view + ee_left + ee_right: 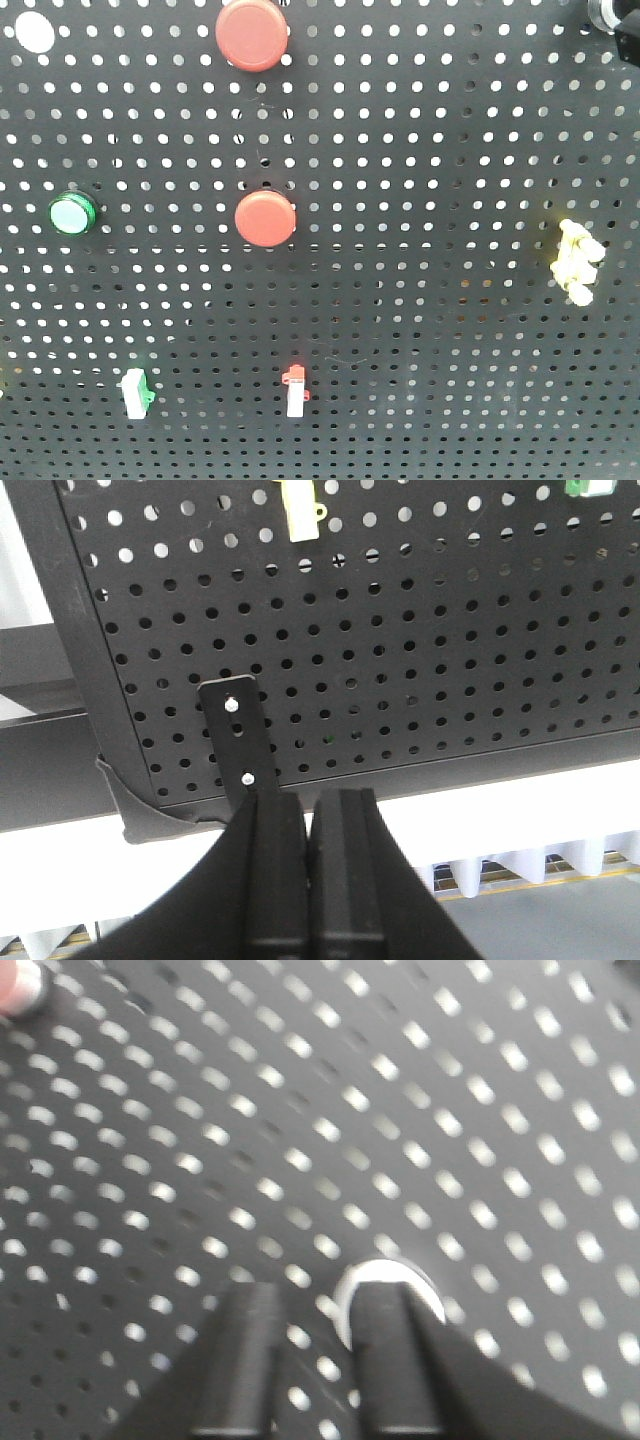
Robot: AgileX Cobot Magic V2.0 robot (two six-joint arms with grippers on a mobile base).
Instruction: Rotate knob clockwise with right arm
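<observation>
In the right wrist view the knob (383, 1270) shows only as a whitish ring on the black pegboard (300, 1110), mostly hidden behind my right finger. My right gripper (320, 1300) is close to the board. Its jaws stand apart, with pegboard holes showing between them, and the knob is behind the right finger, not between the two. The view is blurred. In the front view a dark round part with a pale ring (603, 12) is cut off at the top right corner. My left gripper (310, 805) is shut and empty, just below the board's bottom edge.
The front view shows two large red buttons (252, 33) (265, 219), a green button (73, 214), a yellow-white cluster (577, 262), and green (135, 392) and red (295, 390) switches. A black bracket (237, 740) hangs at the board's lower edge above my left gripper.
</observation>
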